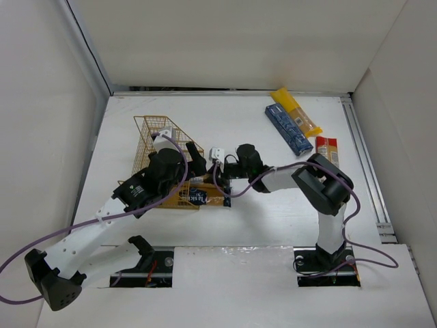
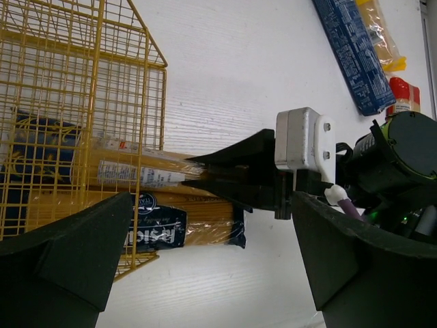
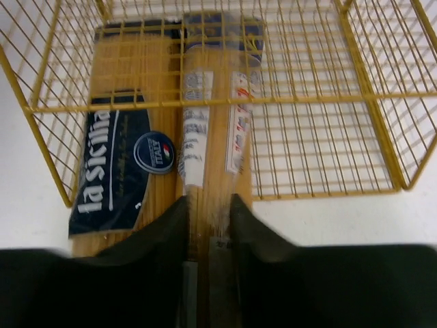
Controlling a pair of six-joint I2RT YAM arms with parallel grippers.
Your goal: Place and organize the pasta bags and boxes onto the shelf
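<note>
1. Plain white table [image 1: 287, 219], boxed in by white walls [image 1: 225, 41].
2. Left of centre in the top view: the gold wire shelf [image 1: 153, 133], sat at an angle, open end toward the lower right.
3. Lying lengthwise inside it, the orange-yellow pack [image 3: 113, 171] with the dark blue label, near end poking out past the frame at the lower left of the right wrist view.
4. Right against that pack, the clear-and-blue bag [image 3: 194, 137], far end well inside the shelf, near end sticking out of it.
5. As for the right gripper [image 3: 208, 199]: easing open around that near end of the bag, bottom centre of its own view, spaghetti strands between the fingers.
6. And the left gripper [image 2: 212, 205]: spread wide, gripping nothing, parked just off the shelf's open end, with its fingers [image 2: 68, 253] filling both lower corners of the left wrist view.
7. Way over in the upper right of the top view, well apart from the shelf: the dark blue box [image 1: 288, 128] and the yellow bag [image 1: 295, 111], both slanted, right against each other.
8. Just below those, the shorter red-orange pack [image 1: 327, 149], flat on the table beside the right arm [image 1: 330, 229].
9. Also a purple cable [image 1: 41, 240] looping off each arm toward the bottom edge.
</note>
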